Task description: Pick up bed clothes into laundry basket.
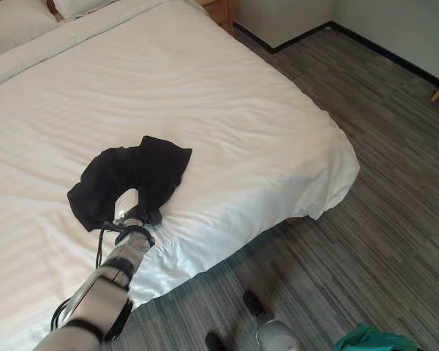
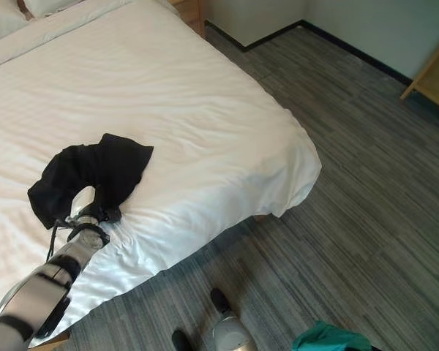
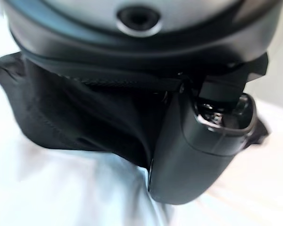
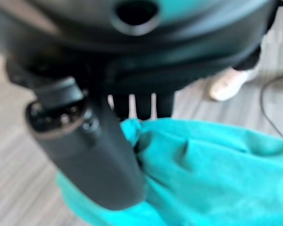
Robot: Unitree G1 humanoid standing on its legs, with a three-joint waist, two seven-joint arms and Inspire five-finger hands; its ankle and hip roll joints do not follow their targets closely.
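Note:
A black garment (image 1: pixel 132 175) lies bunched on the white bed sheet near the bed's near edge. My left hand (image 1: pixel 135 216) reaches into it from below, and the cloth covers the front of the hand. In the left wrist view the black garment (image 3: pixel 85 117) spreads past my thumb (image 3: pixel 193 155), over the sheet. A teal cloth (image 4: pixel 217 174) hangs above the floor, with my right hand (image 4: pixel 85 150) shut on it and the thumb pressed into its folds. The same teal cloth (image 1: pixel 373 340) appears low at the right, off the bed.
The bed (image 1: pixel 219 95) takes up the left and middle, with pillows (image 1: pixel 14 25) at its head. Grey carpet (image 1: pixel 395 183) runs along its right side and foot. A wooden piece of furniture (image 2: pixel 432 73) stands at the far right. A person's white shoe (image 4: pixel 226 84) is on the floor.

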